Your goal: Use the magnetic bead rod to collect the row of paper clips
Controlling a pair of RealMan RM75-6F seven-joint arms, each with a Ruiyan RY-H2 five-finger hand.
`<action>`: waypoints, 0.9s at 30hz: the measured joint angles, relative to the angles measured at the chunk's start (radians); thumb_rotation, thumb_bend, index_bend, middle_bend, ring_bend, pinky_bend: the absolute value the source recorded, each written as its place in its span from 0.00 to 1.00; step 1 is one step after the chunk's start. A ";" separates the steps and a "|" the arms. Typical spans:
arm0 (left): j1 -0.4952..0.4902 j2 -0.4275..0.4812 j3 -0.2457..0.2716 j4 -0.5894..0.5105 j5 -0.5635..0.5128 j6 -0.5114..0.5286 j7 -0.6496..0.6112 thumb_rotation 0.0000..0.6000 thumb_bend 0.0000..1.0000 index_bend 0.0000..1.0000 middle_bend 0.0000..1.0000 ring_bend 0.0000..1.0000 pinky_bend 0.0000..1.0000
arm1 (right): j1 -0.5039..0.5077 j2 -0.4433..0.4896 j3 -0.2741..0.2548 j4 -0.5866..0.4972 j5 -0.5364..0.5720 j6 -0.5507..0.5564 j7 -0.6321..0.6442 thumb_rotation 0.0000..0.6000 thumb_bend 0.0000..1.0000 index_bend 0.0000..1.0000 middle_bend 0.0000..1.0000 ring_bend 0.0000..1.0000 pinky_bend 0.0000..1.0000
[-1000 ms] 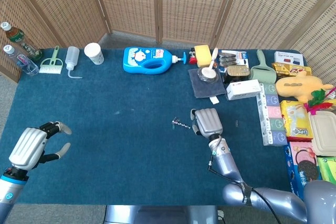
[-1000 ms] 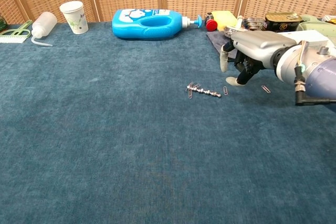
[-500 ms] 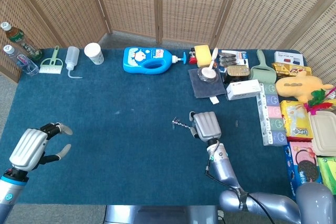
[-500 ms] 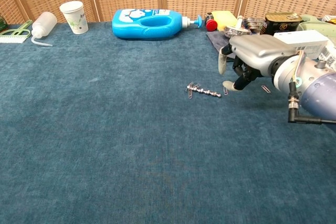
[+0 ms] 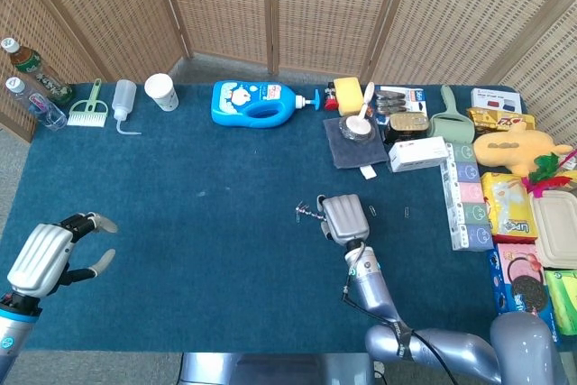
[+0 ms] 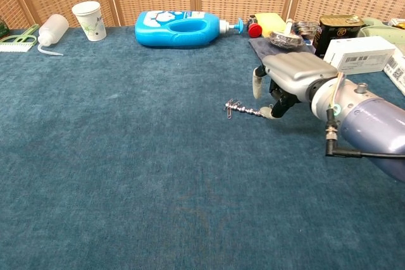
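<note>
Right hand (image 6: 283, 83), fingers apart, touches the rod's (image 6: 245, 110) right end; blue jug (image 6: 180, 28) far behind; left hand (image 5: 47, 257) open, far left.

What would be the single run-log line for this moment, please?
right hand: fingertip touching end of silver magnetic bead rod | rod: lying on blue cloth table, clips at far end | left hand: holding nothing, fingers apart

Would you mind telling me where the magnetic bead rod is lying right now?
In the chest view the magnetic bead rod lies flat on the blue table, just right of centre, its right end at the fingertips of the right hand.
</note>
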 measured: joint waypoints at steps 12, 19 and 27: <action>0.005 -0.001 -0.001 0.001 0.006 0.004 -0.009 0.95 0.30 0.40 0.45 0.44 0.77 | 0.046 -0.020 0.004 0.037 0.039 -0.040 -0.090 1.00 0.37 0.45 0.90 0.97 1.00; 0.006 0.001 -0.002 0.006 0.005 0.002 -0.017 0.94 0.30 0.40 0.45 0.44 0.77 | 0.050 -0.032 0.006 0.063 0.044 -0.045 -0.085 1.00 0.37 0.45 0.90 0.97 1.00; 0.007 -0.001 -0.004 0.012 0.001 0.000 -0.023 0.95 0.30 0.40 0.45 0.44 0.77 | 0.063 -0.041 0.008 0.099 0.051 -0.065 -0.088 1.00 0.37 0.45 0.90 0.97 1.00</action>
